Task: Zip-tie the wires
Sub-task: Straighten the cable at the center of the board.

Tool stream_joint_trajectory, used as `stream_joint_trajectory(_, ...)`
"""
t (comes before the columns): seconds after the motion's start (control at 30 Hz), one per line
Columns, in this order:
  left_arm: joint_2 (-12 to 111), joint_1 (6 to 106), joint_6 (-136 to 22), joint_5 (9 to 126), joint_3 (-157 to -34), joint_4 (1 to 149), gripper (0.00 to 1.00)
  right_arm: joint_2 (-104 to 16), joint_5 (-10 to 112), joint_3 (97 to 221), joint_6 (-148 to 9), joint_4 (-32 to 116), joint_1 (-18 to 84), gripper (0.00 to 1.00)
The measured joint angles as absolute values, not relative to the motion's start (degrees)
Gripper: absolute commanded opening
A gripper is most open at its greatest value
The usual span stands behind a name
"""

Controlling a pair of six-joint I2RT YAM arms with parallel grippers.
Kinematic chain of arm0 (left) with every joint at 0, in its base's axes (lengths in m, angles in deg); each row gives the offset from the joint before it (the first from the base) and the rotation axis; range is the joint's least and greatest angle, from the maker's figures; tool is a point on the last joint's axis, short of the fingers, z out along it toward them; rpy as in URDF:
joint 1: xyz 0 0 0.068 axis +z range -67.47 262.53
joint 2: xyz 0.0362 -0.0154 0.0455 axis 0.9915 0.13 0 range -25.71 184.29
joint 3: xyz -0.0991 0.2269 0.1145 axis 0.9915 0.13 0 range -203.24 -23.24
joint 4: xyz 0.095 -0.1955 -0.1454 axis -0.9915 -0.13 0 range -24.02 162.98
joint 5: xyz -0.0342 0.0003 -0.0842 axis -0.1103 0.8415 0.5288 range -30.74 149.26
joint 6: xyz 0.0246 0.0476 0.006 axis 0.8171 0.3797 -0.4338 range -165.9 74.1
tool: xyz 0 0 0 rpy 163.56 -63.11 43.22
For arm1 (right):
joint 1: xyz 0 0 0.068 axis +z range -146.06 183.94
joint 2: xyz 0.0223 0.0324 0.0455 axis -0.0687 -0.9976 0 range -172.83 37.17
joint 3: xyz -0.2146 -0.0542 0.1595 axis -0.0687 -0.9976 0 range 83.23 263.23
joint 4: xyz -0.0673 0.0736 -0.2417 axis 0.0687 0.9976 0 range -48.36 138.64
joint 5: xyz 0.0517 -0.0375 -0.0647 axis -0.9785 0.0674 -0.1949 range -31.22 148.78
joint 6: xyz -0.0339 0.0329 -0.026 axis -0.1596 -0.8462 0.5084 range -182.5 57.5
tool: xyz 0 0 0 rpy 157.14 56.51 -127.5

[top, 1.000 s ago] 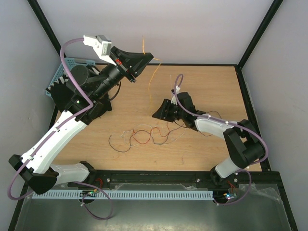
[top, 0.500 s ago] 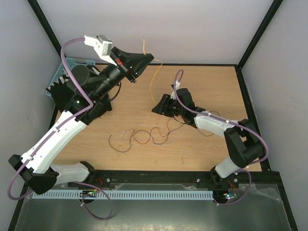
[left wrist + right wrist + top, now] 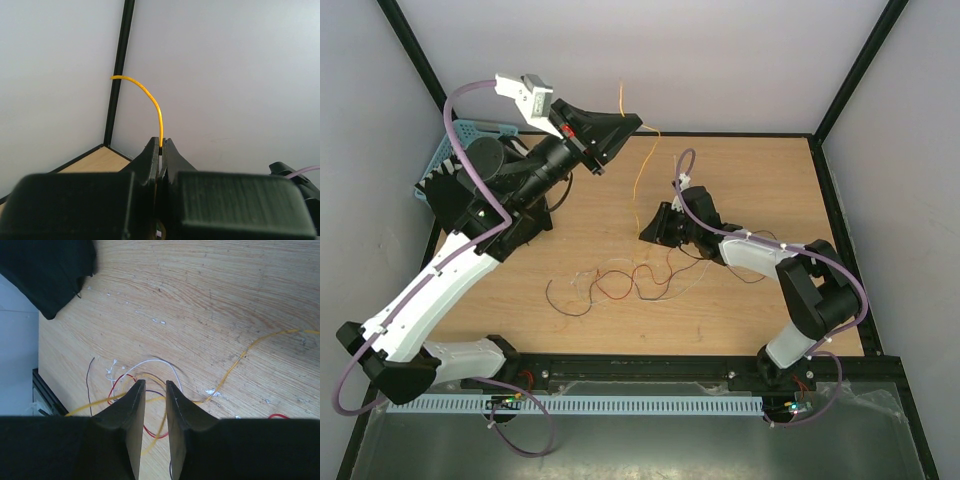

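The wires (image 3: 630, 280) lie as a loose tangle of red, dark, white and yellow strands on the wooden table's middle. One yellow wire (image 3: 638, 170) rises from the table to my left gripper (image 3: 638, 122), which is held high near the back wall. In the left wrist view the left gripper (image 3: 161, 142) is shut on the yellow wire (image 3: 150, 100), whose end curls above the tips. My right gripper (image 3: 646, 236) hovers low over the table. In its wrist view the right gripper (image 3: 155, 385) shows a narrow gap, with a yellow strand (image 3: 240, 357) running between the jaws, untouched.
A blue basket (image 3: 455, 140) sits at the back left behind the left arm. Black frame posts and pale walls close in the table. A black rail (image 3: 640, 368) runs along the near edge. Part of the left arm (image 3: 50, 270) shows dark in the right wrist view.
The right gripper's jaws have narrowed and its wrist has shifted slightly toward the back. The left gripper keeps the yellow wire raised, hardly moving.
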State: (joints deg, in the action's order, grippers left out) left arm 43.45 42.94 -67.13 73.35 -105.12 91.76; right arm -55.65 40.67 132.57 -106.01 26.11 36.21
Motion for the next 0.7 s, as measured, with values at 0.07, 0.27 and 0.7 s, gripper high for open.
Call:
stream_joint_trajectory(0.07, 43.4, 42.9, -67.1, 73.4, -105.4, 91.7, 0.0, -55.6, 40.1, 132.6, -106.1, 26.1, 36.2, 0.34)
stream_joint_trajectory(0.27, 43.0, 42.9, -67.1, 73.4, -105.8, 91.8, 0.0, -55.6, 38.6, 132.4, -106.7, 26.1, 36.2, 0.34)
stream_joint_trajectory(0.7, 43.0, 42.9, -67.1, 73.3, -105.8, 91.8, 0.0, -54.6, 38.5, 131.8, -105.7, 29.6, 36.2, 0.36)
